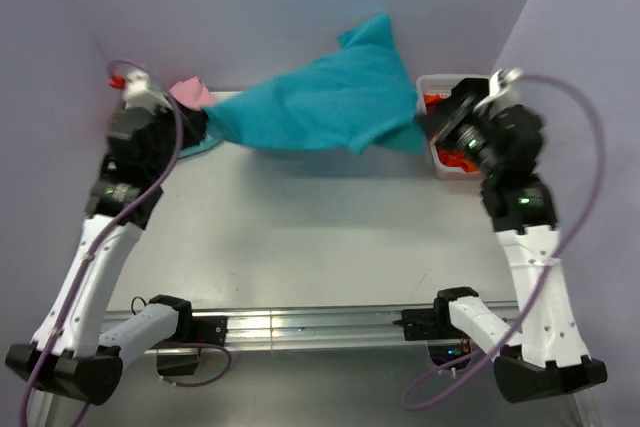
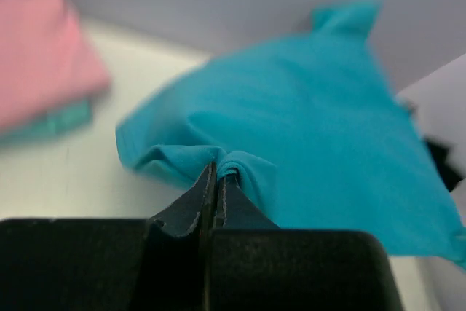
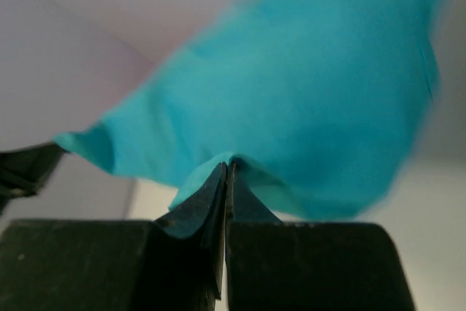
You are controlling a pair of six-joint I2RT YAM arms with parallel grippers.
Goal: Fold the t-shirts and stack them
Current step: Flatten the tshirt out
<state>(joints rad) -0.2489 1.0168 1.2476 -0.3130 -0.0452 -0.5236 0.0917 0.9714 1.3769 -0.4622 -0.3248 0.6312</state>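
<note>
Cloth is held stretched between the two arms: the teal t-shirt (image 1: 330,102) spans the far side of the worktop (image 1: 300,237) and appears lifted off it in the middle, with one corner or sleeve sticking up toward the back wall. The left jaws are pressed together on a bunched edge of it, as shown in the left wrist view. The right jaws are likewise pinched shut on a fold of the opposite edge.

No fold is judged to have been made in this shirt yet; it is merely held spread. At the far left a pink t-shirt (image 1: 190,93) is seen lying on a lighter teal one (image 2: 58,123), which suggests a stack of two. How neatly they are folded cannot be told from the blurred view. At the far right, red cloth (image 1: 462,160) is seen inside the white mesh basket (image 1: 432,82), so at least one more shirt is judged to be waiting. The teal shirt is yet to be laid flat, folded and added to the pile.
</note>
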